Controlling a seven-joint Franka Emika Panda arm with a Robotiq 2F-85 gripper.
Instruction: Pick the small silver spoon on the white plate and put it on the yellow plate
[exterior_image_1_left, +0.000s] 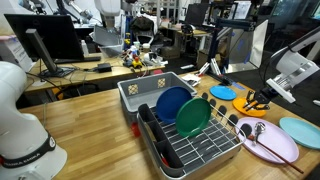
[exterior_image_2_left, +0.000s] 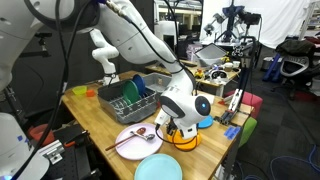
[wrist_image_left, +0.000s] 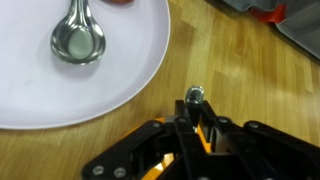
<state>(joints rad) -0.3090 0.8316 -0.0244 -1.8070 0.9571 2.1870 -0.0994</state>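
The gripper (wrist_image_left: 195, 110) pinches the small silver spoon (wrist_image_left: 194, 95), a shiny rounded tip in the wrist view, over the wood-grain table (wrist_image_left: 265, 90) at four o'clock of the glossy white plate (wrist_image_left: 60, 95). In an exterior view, the flat round yellow plate (exterior_image_1_left: 222, 92) lies beneath the gripper (exterior_image_1_left: 250, 101).

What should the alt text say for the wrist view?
A spoon's bowl lies on a white plate at upper left, on a wooden table. At the bottom, the black gripper hangs over the table beside the plate, its jaws drawn together, seemingly pinching a small shiny metal bit.
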